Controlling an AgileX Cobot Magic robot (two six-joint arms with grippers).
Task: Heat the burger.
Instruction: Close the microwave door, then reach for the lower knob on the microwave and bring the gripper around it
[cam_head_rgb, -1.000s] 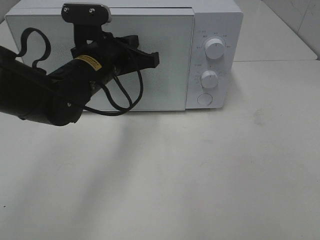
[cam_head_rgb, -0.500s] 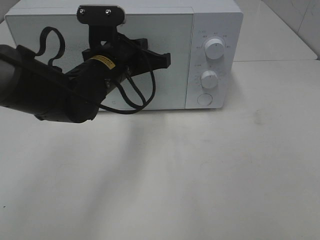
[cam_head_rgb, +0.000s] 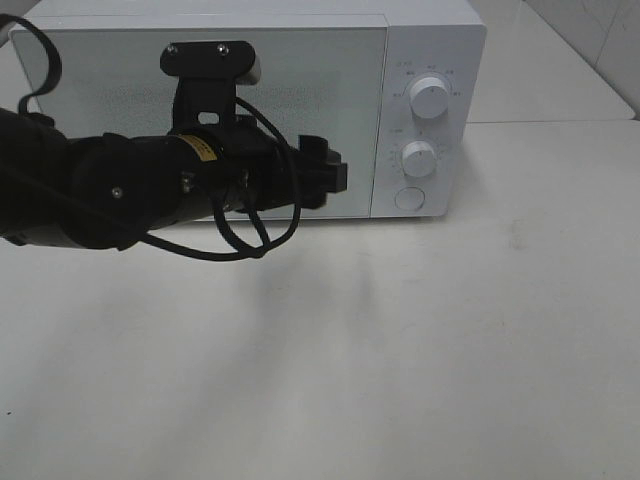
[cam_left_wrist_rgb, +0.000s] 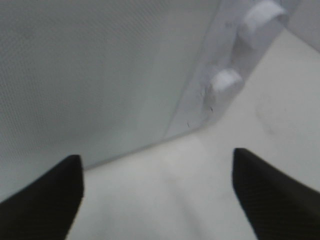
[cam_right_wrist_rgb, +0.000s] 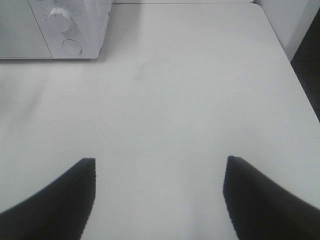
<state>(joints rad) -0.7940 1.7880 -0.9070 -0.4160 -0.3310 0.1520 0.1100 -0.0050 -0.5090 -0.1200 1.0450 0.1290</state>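
The burger is not in view in any frame. A white microwave (cam_head_rgb: 300, 60) stands at the back of the table with its door (cam_head_rgb: 120, 90) shut. My left gripper (cam_head_rgb: 328, 176) hovers just in front of the door's lower right part, close to the control panel. In the left wrist view the left gripper (cam_left_wrist_rgb: 155, 165) is open with nothing between its fingers, and the door (cam_left_wrist_rgb: 90, 70) and the lower knob (cam_left_wrist_rgb: 225, 82) lie ahead. My right gripper (cam_right_wrist_rgb: 160, 162) is open and empty over the bare table, away from the microwave (cam_right_wrist_rgb: 55, 25).
The control panel has an upper knob (cam_head_rgb: 430, 97), a lower knob (cam_head_rgb: 419, 158) and a round button (cam_head_rgb: 409, 198). The white table (cam_head_rgb: 400, 340) stretches in front of the microwave. Its right edge (cam_right_wrist_rgb: 300, 90) shows in the right wrist view.
My left arm has moved right and down across the door front towards the control panel. Its gripper has turned and now stands open.
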